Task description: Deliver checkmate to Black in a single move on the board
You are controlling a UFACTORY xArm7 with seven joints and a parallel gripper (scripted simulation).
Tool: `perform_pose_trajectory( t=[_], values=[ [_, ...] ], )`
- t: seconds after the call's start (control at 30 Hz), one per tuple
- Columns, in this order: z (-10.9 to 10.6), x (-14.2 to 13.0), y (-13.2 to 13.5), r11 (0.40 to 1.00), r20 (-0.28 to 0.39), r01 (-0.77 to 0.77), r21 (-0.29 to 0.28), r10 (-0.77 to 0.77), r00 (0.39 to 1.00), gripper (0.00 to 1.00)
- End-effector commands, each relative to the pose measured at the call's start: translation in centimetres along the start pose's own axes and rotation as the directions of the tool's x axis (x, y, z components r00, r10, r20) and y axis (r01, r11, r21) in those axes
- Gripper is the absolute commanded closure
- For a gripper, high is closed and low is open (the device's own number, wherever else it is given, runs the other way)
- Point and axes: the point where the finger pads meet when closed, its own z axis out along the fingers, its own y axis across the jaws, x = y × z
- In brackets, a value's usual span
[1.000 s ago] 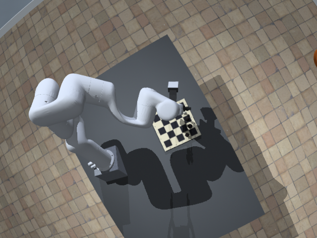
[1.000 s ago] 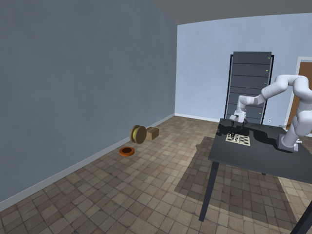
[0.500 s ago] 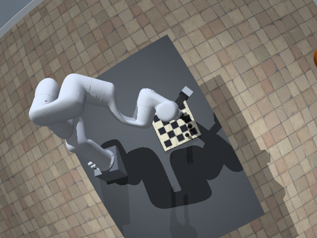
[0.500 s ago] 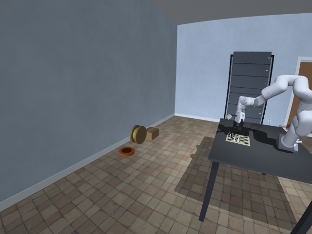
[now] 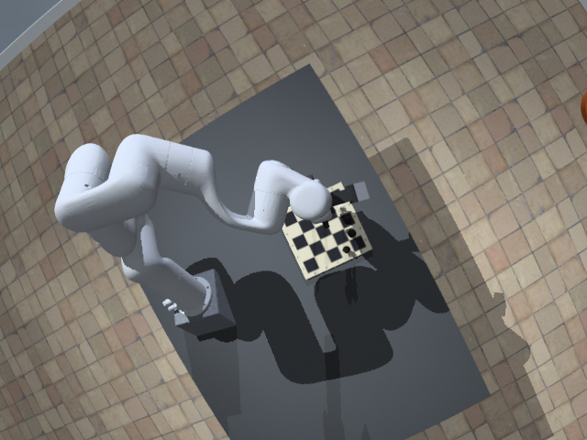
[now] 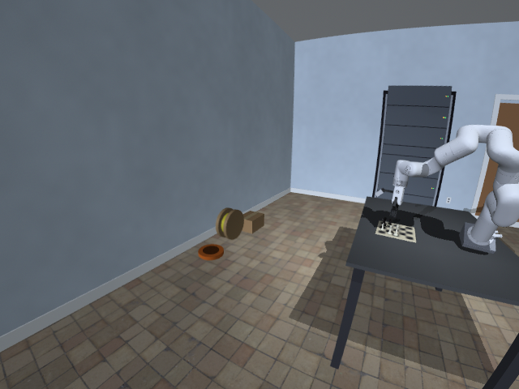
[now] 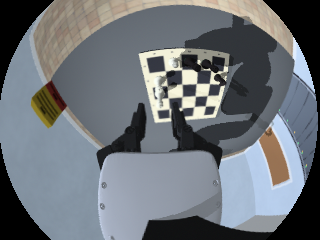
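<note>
I see the pincer (image 7: 158, 108) half-open with nothing between the fingers. It hangs over the chessboard (image 7: 200, 96), tips clear of the pieces. The board lies flat on the dark surface (image 5: 284, 118). Black pieces (image 5: 351, 232) stand upright along one edge, white pieces (image 6: 389, 228) nearby. Square letters are too small for me to read.
</note>
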Motion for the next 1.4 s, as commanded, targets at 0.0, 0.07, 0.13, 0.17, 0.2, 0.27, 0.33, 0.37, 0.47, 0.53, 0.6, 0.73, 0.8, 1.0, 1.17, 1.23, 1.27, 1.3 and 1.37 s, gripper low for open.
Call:
perform_pose_trajectory(
  t=[0.0, 0.07, 0.13, 0.17, 0.2, 0.27, 0.33, 0.37, 0.47, 0.53, 0.6, 0.73, 0.8, 1.0, 1.17, 1.23, 1.27, 1.3, 1.37],
  values=[
    [-0.19, 0.14, 0.01, 0.995, 0.022, -0.093, -0.033, 0.094, 0.995, 0.58],
    [-0.19, 0.14, 0.01, 0.995, 0.022, -0.093, -0.033, 0.094, 0.995, 0.58],
    [-0.19, 0.14, 0.01, 0.995, 0.022, -0.093, -0.033, 0.094, 0.995, 0.58],
    [-0.19, 0.14, 0.01, 0.995, 0.022, -0.093, -0.033, 0.094, 0.995, 0.58],
    [-0.19, 0.14, 0.01, 0.995, 0.022, -0.093, -0.033, 0.094, 0.995, 0.58],
    [-0.19, 0.14, 0.01, 0.995, 0.022, -0.093, -0.033, 0.094, 0.995, 0.58],
    [-0.19, 0.14, 0.01, 0.995, 0.022, -0.093, -0.033, 0.094, 0.995, 0.58],
    [-0.19, 0.14, 0.01, 0.995, 0.022, -0.093, -0.033, 0.094, 0.995, 0.58],
    [-0.19, 0.14, 0.01, 0.995, 0.022, -0.093, -0.033, 0.094, 0.995, 0.58],
    [-0.19, 0.14, 0.01, 0.995, 0.022, -0.093, -0.033, 0.094, 0.995, 0.58],
    [-0.19, 0.14, 0.01, 0.995, 0.022, -0.093, -0.033, 0.094, 0.995, 0.58],
    [-0.19, 0.14, 0.01, 0.995, 0.022, -0.093, -0.033, 0.094, 0.995, 0.58],
    [-0.19, 0.14, 0.01, 0.995, 0.022, -0.093, -0.033, 0.094, 0.995, 0.58],
    [-0.14, 0.14, 0.01, 0.995, 0.022, -0.093, -0.033, 0.094, 0.995, 0.58],
    [-0.01, 0.14, 0.01, 0.995, 0.022, -0.093, -0.033, 0.094, 0.995, 0.58],
    [0.04, 0.14, 0.01, 0.995, 0.022, -0.093, -0.033, 0.094, 0.995, 0.58],
    [0.10, 0.14, 0.02, 0.995, 0.022, -0.094, -0.033, 0.094, 0.995, 0.58],
    [0.17, 0.14, 0.02, 0.995, 0.022, -0.094, -0.033, 0.094, 0.995, 0.58],
    [0.33, 0.13, 0.02, 0.995, 0.022, -0.094, -0.033, 0.094, 0.995, 0.58]
  ],
)
